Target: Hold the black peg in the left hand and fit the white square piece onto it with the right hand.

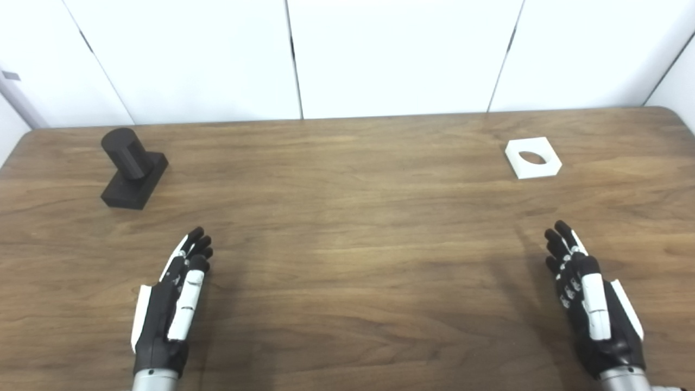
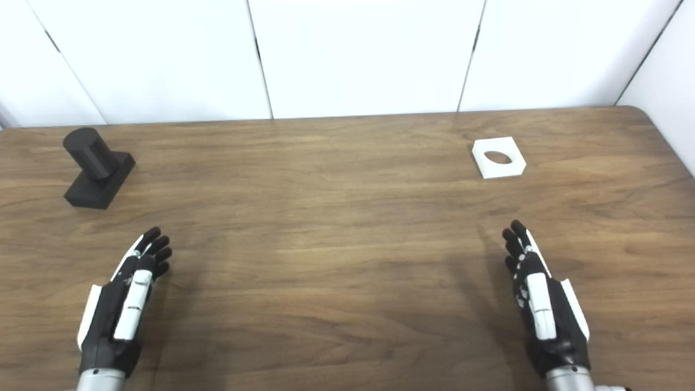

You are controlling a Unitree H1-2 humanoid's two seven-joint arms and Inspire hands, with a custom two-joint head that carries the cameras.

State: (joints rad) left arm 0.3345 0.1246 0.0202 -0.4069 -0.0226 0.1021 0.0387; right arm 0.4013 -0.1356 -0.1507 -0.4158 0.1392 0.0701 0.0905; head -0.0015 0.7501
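The black peg (image 1: 132,167), a round post on a rectangular base, stands upright at the far left of the wooden table (image 1: 347,244). A white square piece (image 1: 532,157) with a round hole lies flat at the far right. My left hand (image 1: 171,304) hovers near the front left edge, open, fingers stretched out, well short of the peg. At the front right my right hand (image 1: 592,304) is likewise open and holds nothing, a good way in front of the white piece.
White wall panels (image 1: 380,54) rise directly behind the table's far edge. The table's rounded right corner (image 1: 673,114) lies just beyond the white piece.
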